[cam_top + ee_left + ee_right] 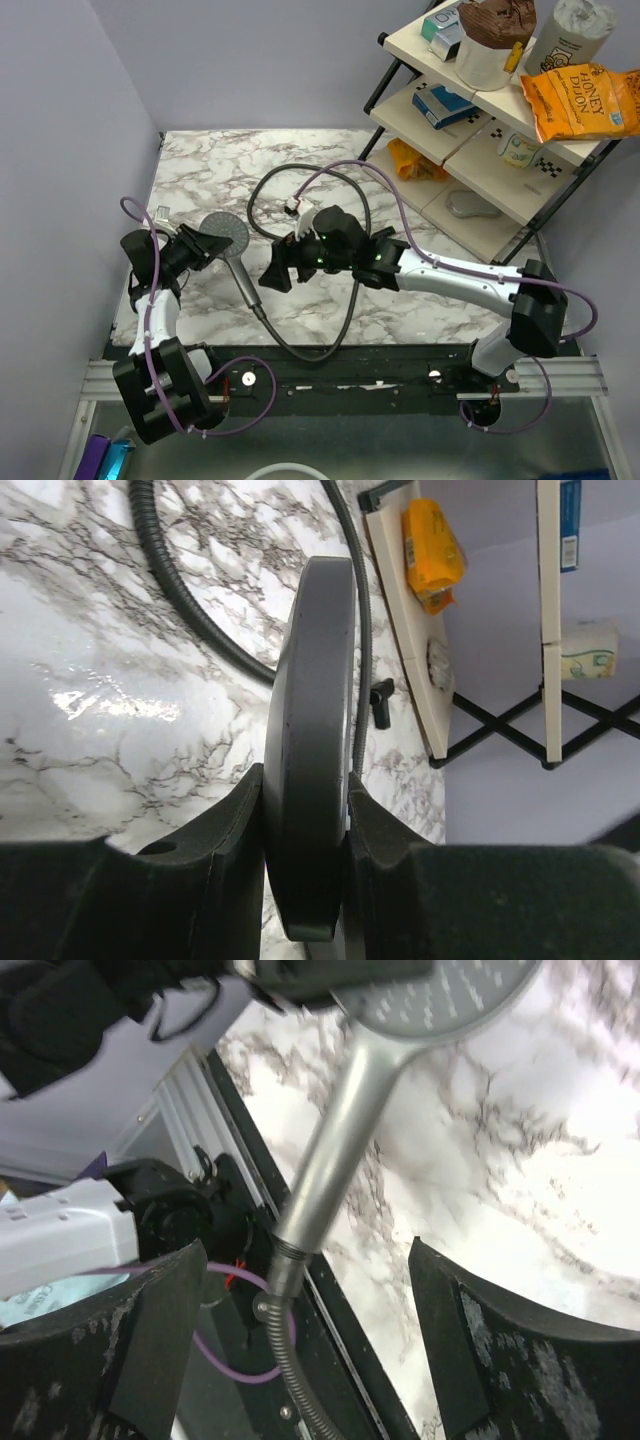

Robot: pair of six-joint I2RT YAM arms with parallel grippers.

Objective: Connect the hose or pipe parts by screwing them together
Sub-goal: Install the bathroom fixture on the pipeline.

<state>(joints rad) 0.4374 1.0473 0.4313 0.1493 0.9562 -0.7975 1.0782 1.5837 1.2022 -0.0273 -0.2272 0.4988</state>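
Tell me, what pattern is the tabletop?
White marble tabletop with grey veining; clearest in the top view.

the orange snack bag on the top shelf at the far right reads "honey dijon". print on the white tub beside it and on the blue box one shelf lower is too small to read.

Marble-patterned table underneath. At the far right, a black-framed rack with cream shelves. On the top shelf: orange snack bag, white tub with brown top, teal box. Lower down: blue box, orange packet, grey oval lump. Near the table's left edge, a small white item (too small to identify).
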